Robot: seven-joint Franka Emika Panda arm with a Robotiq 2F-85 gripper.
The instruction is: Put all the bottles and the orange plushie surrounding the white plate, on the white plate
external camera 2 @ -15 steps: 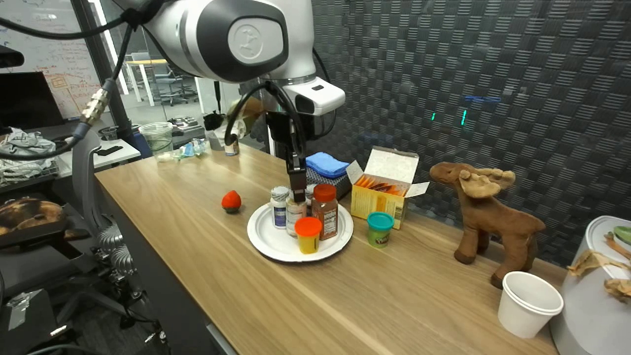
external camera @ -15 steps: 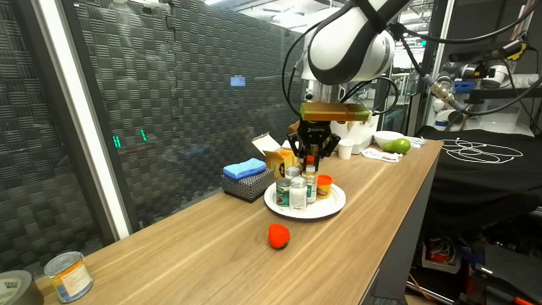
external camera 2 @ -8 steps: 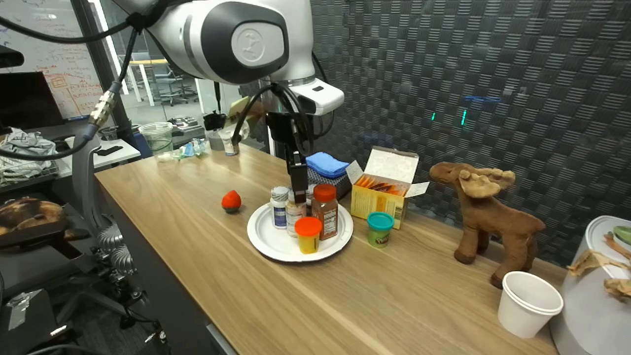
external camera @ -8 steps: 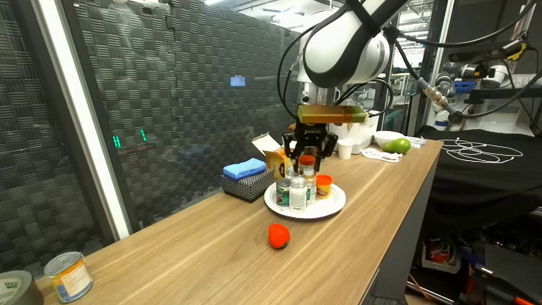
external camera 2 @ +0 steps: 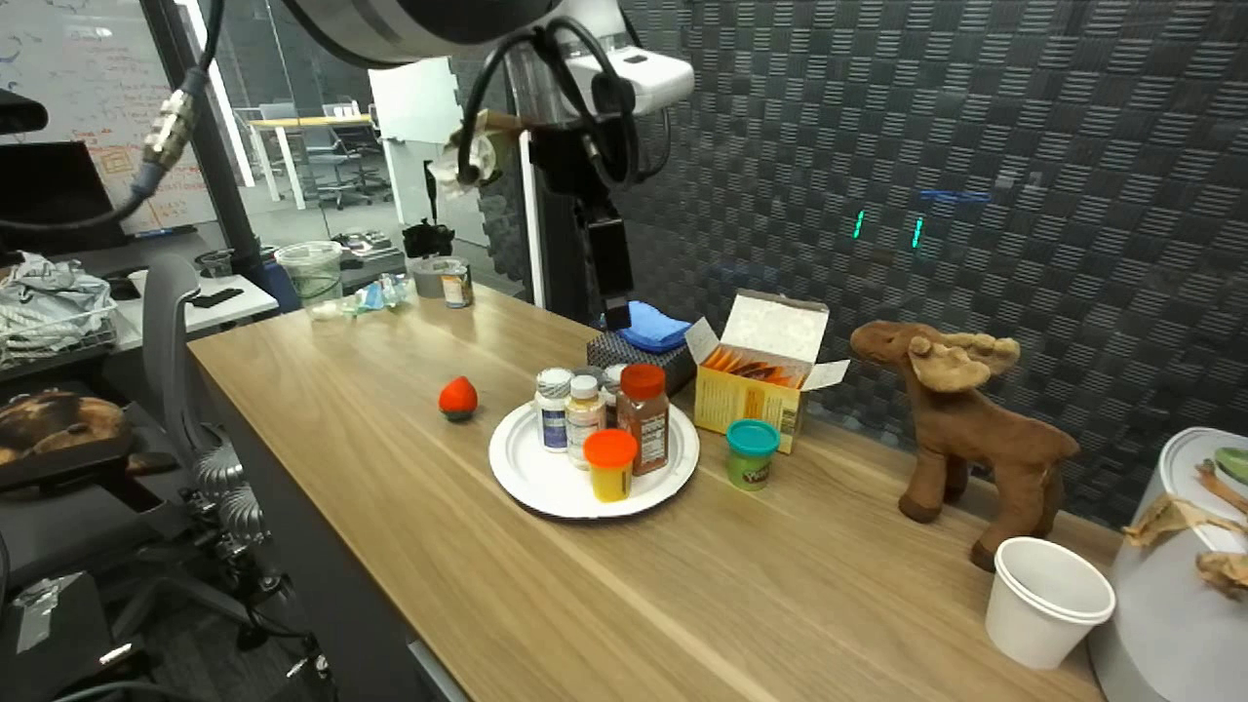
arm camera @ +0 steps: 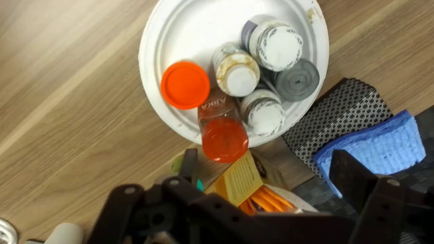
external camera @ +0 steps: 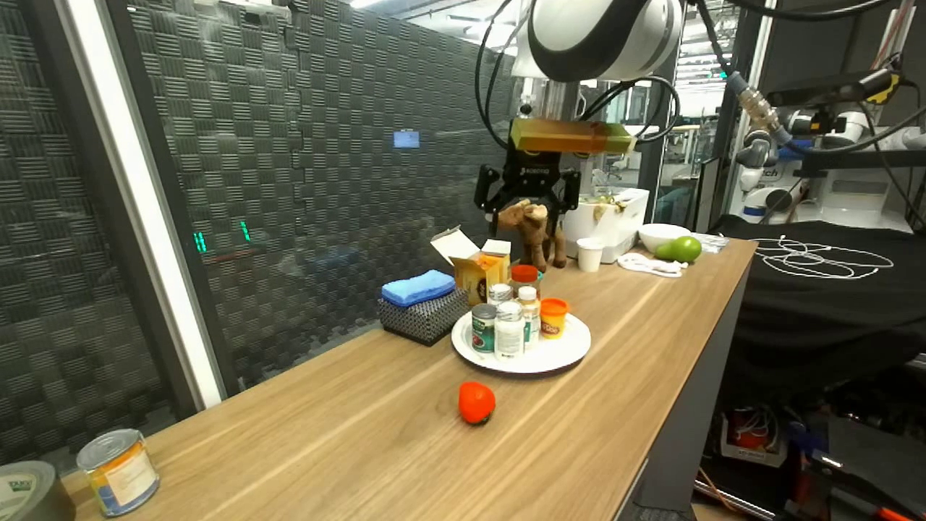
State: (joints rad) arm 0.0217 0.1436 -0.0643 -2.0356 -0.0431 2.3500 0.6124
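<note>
The white plate [external camera: 575,352] holds a grouped set: a red-capped spice bottle [external camera 2: 643,419], a small bottle with a white cap [arm camera: 237,73], two white-lidded bottles [arm camera: 279,47], a green can with a grey lid [external camera: 483,329] and a yellow tub with an orange lid [external camera 2: 610,468]. All stand upright. Off the plate, on the bare table, lies the red-orange plushie [external camera: 476,403], also visible in the other outside picture as a round plushie [external camera 2: 457,398]. High above the plate's box side, my gripper [arm camera: 264,154] is open, its fingers wide apart and nothing between them.
A teal-lidded green tub [external camera 2: 751,454] stands beside the plate, near an open yellow box [external camera 2: 746,405]. A blue cloth [external camera: 417,288] lies on a dark patterned box [external camera: 427,318]. A brown moose plushie [external camera 2: 975,429] and white cups [external camera 2: 1045,604] stand farther along the wall side.
My gripper has opened, letting go of the small white-capped bottle, and has risen well above the plate. The bottle stays upright on the plate. The red-orange plushie has not moved.
</note>
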